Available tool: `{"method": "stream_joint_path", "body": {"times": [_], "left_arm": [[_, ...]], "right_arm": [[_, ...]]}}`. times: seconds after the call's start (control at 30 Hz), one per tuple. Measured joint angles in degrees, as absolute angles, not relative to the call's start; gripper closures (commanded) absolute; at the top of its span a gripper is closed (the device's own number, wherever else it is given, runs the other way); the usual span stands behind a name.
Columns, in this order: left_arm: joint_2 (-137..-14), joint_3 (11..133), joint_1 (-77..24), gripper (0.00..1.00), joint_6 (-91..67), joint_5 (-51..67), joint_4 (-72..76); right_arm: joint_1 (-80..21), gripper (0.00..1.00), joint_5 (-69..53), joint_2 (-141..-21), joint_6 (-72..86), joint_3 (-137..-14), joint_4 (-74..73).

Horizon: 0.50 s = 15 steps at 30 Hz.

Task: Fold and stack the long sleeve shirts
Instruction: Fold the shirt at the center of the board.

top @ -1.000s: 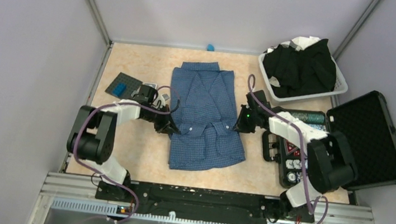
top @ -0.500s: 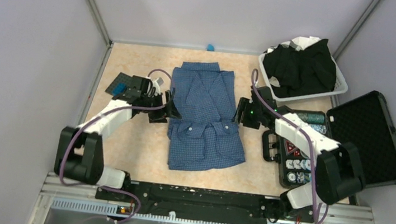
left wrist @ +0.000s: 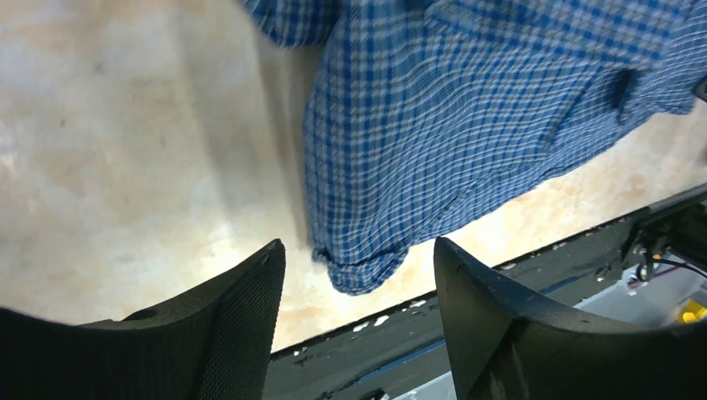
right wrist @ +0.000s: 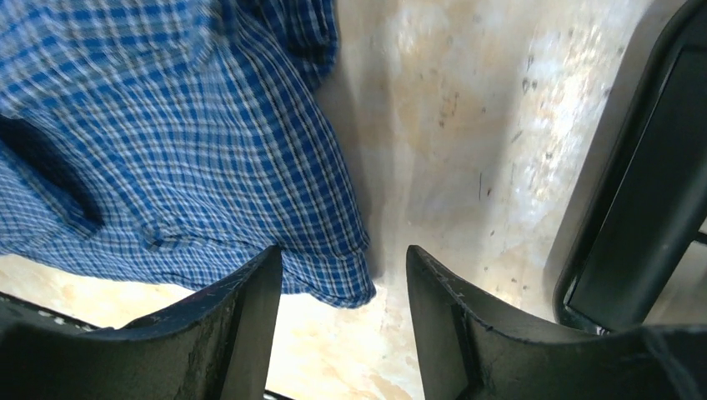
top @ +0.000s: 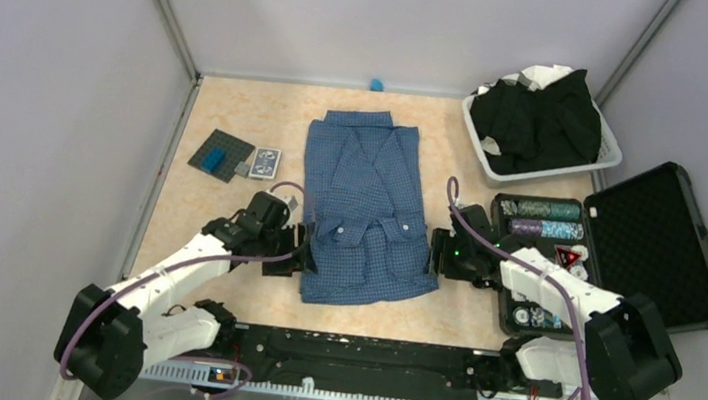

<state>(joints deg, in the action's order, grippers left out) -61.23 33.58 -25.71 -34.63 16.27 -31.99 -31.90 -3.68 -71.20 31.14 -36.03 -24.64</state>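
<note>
The left hand (top: 295,257) and right hand (top: 432,254) have been moved down-frame to the lower corners of the blue shirt (top: 366,206) and opened partway, empty. The shirt is laid mid-frame on the counter (top: 239,111), collar at top, length running top to bottom.

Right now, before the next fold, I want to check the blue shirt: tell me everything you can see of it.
The blue shirt is soft, fine-checked cloth with a collar at the far end and small white buttons. It lies flat on the table, sleeves folded across its front, hem toward the arms. The left fingers and right fingers stand open at its two near corners; neither pair grips it.
</note>
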Motion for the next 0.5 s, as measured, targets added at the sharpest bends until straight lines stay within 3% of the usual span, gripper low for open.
{"method": "stream_joint_path", "body": {"times": [0.27, 0.37, 0.5], "left_arm": [[-58.7, 28.1, -28.6, 0.33, -40.8, 12.7, -29.9], [-60.4, 25.8, -29.7, 0.47, -42.2, 13.4, -27.4], [-62.5, 24.5, -30.4, 0.75, -43.6, 16.1, -23.4]], "right_arm": [[-33.6, 0.57, -3.5, -71.2, 32.4, -33.3, -24.0], [-33.8, 0.66, -3.4, -71.2, 32.8, -33.3, -23.1], [-33.8, 0.88, -3.5, -71.2, 33.1, -33.3, -21.9]]}}
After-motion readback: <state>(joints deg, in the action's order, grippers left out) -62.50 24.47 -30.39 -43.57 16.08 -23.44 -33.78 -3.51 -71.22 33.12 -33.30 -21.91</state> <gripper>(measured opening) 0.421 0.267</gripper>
